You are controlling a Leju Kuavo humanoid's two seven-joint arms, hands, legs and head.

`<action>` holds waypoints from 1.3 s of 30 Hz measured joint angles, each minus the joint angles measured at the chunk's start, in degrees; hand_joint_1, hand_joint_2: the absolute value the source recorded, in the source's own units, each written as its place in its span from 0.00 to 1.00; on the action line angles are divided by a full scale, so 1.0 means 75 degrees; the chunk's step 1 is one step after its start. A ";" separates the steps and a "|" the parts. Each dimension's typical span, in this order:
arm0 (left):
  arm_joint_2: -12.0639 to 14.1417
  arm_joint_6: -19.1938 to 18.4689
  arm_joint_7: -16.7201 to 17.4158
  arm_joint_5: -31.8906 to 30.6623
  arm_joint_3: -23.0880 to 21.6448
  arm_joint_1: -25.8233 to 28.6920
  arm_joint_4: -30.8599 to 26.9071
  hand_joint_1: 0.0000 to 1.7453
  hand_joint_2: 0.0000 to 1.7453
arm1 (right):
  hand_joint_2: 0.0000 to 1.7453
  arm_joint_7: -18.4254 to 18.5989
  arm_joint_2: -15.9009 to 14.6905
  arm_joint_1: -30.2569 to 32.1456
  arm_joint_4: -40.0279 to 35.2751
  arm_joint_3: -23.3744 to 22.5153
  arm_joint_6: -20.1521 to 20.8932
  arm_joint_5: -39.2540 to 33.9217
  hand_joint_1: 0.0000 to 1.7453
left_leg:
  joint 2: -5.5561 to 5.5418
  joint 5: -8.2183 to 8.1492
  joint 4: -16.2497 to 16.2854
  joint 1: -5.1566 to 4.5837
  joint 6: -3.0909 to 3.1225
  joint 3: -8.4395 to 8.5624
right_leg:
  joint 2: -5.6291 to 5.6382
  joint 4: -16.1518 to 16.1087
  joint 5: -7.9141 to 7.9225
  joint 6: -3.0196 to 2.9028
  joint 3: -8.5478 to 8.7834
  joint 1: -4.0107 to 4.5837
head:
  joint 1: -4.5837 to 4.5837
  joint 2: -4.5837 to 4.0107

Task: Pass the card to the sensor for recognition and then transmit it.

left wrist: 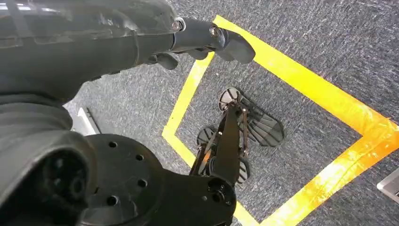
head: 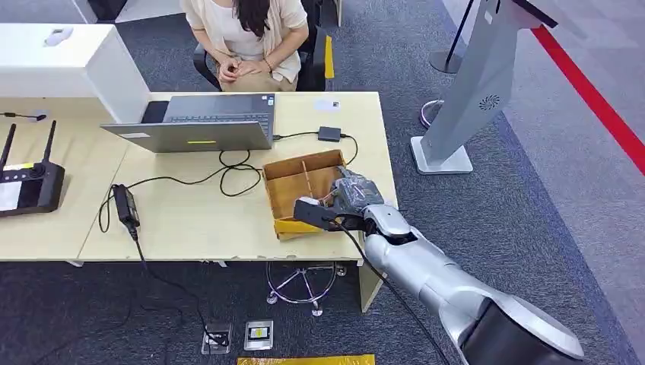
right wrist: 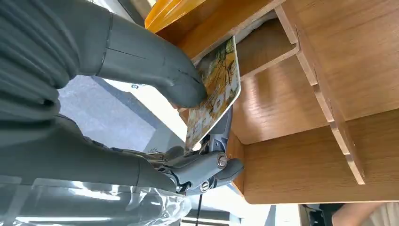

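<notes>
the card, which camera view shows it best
The right wrist view: the card, with its yellow printed face, sits close up, pinched between the thumb and fingers of the right robot hand over the wooden box. In the head view the hand hides it at the box. The left wrist view looks at carpet.

I see my right hand (head: 344,204) at the wooden box (head: 293,182) with the card (right wrist: 214,92) pinched — its walls and inner divider (right wrist: 324,89) do not hem the fingers in. Beyond the box a black cable (head: 228,173) loops toward the laptop (head: 199,123) — bare tabletop (head: 198,224) lies left of the box.
</notes>
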 joint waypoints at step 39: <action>0.0000 -0.0122 -0.0006 0.0137 -0.0227 -0.0001 0.0000 0.00 0.00 | 1.00 0.0516 0.0093 -0.2145 -0.0458 0.0003 0.0065 0.0282 1.00 | 0.0000 0.0003 0.0001 -0.0001 0.0000 -0.0013 | -0.0001 0.0003 0.0003 0.0001 -0.0009 -0.0001 | 0.0000 0.0000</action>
